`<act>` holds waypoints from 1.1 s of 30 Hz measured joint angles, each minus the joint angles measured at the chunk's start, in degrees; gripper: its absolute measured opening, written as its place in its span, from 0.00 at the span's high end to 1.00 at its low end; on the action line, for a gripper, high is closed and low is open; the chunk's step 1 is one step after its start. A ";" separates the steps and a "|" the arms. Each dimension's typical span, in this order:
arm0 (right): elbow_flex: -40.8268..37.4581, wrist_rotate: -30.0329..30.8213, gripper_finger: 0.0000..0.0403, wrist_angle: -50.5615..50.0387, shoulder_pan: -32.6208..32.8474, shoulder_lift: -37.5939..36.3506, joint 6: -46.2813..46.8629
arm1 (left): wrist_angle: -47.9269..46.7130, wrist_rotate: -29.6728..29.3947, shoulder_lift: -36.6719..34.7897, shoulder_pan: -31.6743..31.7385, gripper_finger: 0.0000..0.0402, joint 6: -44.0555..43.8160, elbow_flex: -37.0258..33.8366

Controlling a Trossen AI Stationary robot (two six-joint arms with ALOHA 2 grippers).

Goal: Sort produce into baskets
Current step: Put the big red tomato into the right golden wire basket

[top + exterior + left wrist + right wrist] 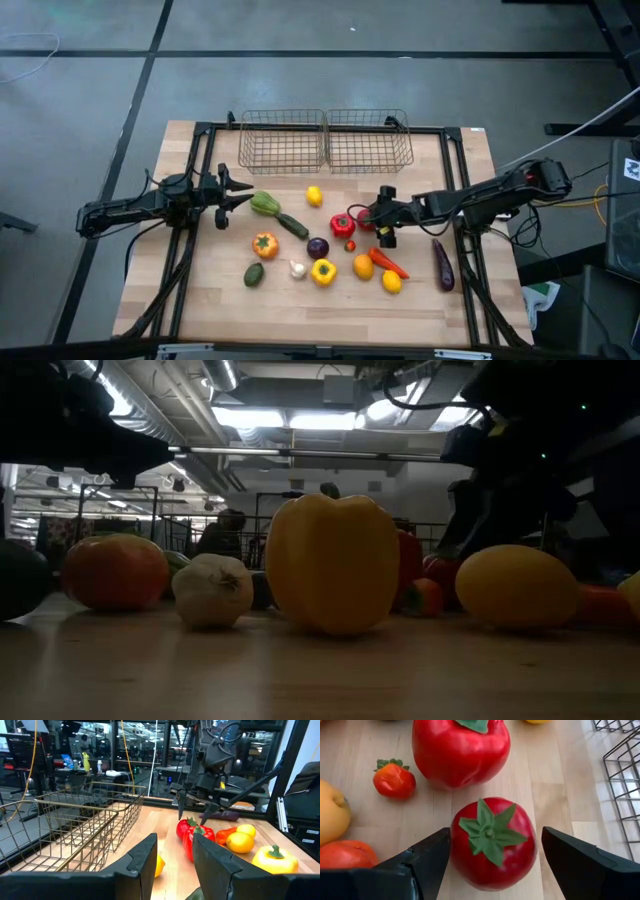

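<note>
A round red toy tomato with a green leafy cap (493, 843) sits on the pale wooden worktop (420, 290) beside a red toy pepper (460, 751); the right hand (492, 865) straddles it, fingers spread, not touching; the left hand (243, 188) hovers empty, narrowly parted, near two wire mesh baskets (326, 142).
</note>
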 joint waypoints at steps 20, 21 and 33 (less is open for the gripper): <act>0.12 -4.02 0.22 1.06 -4.92 2.44 1.75 | 0.00 0.00 0.00 -0.01 0.70 0.00 0.02; 0.11 -4.02 0.22 1.16 -4.92 2.45 1.75 | 0.00 0.00 0.00 0.00 0.70 0.00 0.00; 0.04 -4.39 0.22 0.95 -4.92 2.50 3.56 | 0.00 0.00 0.00 0.00 0.70 0.00 0.00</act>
